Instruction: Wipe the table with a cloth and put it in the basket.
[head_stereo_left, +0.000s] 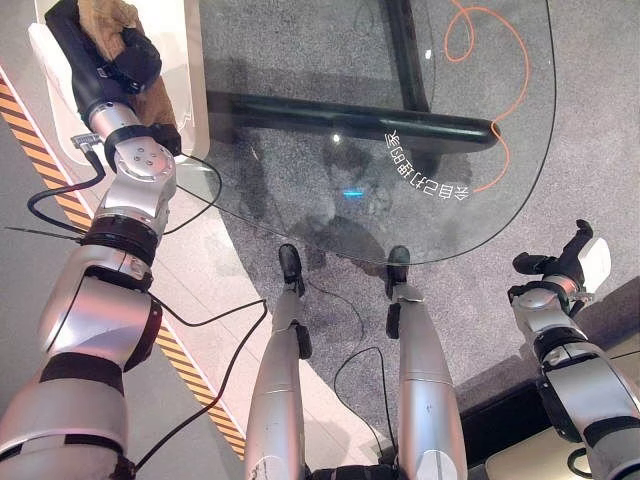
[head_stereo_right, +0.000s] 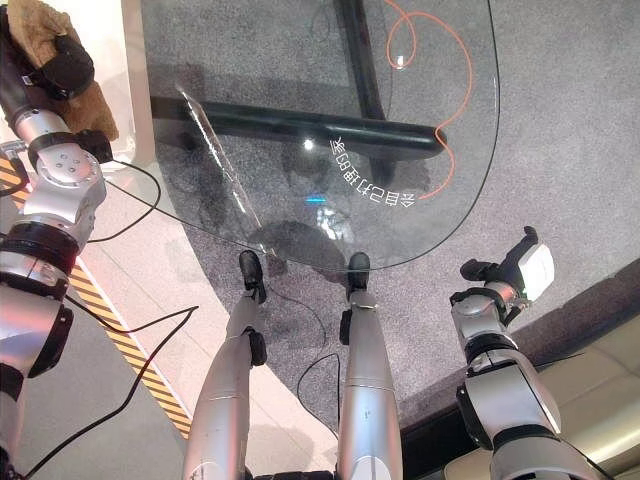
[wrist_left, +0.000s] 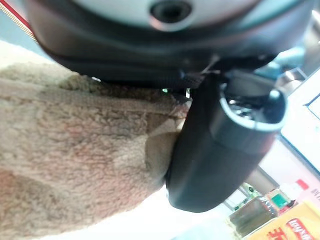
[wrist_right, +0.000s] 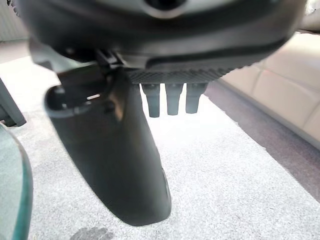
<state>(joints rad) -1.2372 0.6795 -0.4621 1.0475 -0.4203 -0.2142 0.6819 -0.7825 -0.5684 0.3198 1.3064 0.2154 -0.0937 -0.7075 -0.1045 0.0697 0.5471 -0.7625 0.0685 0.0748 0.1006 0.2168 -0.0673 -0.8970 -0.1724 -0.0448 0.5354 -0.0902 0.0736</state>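
Brown fleece cloth (head_stereo_left: 112, 22) is sitting in the left hand (head_stereo_left: 98, 62), which is reaching out to the far left corner of the scene, over a white basket (head_stereo_left: 190, 95) that is standing just beside the left edge of the glass table (head_stereo_left: 300, 130). The dark fingers are curling around the cloth, and in the left wrist view the thumb (wrist_left: 220, 150) is pressing against the fleece (wrist_left: 85, 165), so the hand is clamped on it. The cloth is hanging above the white inside of the basket; I cannot tell if it is touching the bottom. The table is a round clear glass top, and through it a black frame (head_stereo_left: 350, 118) and the grey carpet (head_stereo_left: 590, 130) are showing. An orange line (head_stereo_left: 505, 70) is printed in loops near the far right part of the top. The right hand (head_stereo_left: 572, 262) is hanging low at the right side, off the table edge and above the carpet. In the right wrist view its thumb (wrist_right: 125, 165) is standing out and the fingers (wrist_right: 173, 99) are pointing straight, apart from it, holding nothing. A beige sofa (wrist_right: 280, 85) is standing near this hand.
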